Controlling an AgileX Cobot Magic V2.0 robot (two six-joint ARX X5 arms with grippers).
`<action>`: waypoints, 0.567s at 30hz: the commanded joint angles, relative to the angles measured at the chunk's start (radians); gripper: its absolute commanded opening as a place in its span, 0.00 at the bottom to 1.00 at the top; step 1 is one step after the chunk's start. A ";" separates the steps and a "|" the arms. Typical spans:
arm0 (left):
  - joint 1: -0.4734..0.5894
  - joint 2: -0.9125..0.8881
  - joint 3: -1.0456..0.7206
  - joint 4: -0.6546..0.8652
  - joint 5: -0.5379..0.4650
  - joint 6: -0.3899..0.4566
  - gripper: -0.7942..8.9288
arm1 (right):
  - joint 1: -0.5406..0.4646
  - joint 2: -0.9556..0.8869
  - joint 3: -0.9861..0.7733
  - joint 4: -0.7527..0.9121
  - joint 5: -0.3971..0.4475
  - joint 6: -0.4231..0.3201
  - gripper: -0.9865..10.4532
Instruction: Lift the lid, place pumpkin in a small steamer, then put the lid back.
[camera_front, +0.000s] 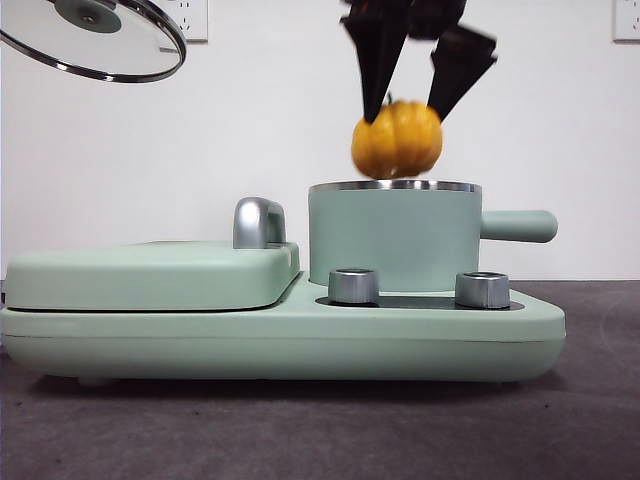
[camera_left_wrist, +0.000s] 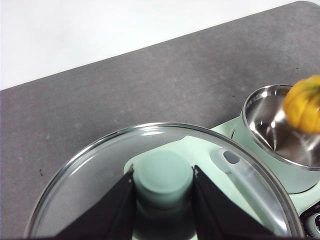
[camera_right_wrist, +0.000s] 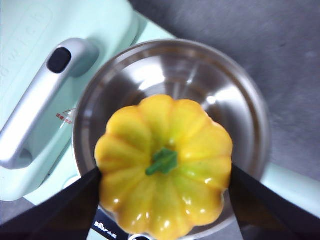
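The front view sits low at table height, close, looking level across the base appliance (camera_front: 280, 325) toward a white wall. The left wrist view looks obliquely down through the lid (camera_left_wrist: 165, 185) from just above it. The right wrist view looks straight down, very near, into the small steamer (camera_right_wrist: 170, 130). All three share the small steamer and the pumpkin (camera_front: 397, 139).

A glossy yellow-orange ribbed pumpkin (camera_front: 397, 140), green stem upward, is seen suspended just above the open small steamer (camera_front: 394, 238), a mint green pot with steel rim and straight side handle. The clear glass lid (camera_front: 95, 38), steel-rimmed, is held tilted, high and well apart from the steamer.
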 joint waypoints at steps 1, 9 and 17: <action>-0.002 0.006 0.019 0.027 0.006 0.010 0.09 | 0.005 0.048 0.029 -0.034 -0.009 -0.015 0.35; -0.002 0.006 0.018 0.027 0.006 0.011 0.09 | 0.005 0.118 0.029 0.004 -0.009 -0.036 0.35; -0.002 0.006 0.019 0.028 0.006 0.010 0.09 | 0.005 0.175 0.029 0.071 -0.024 -0.044 0.35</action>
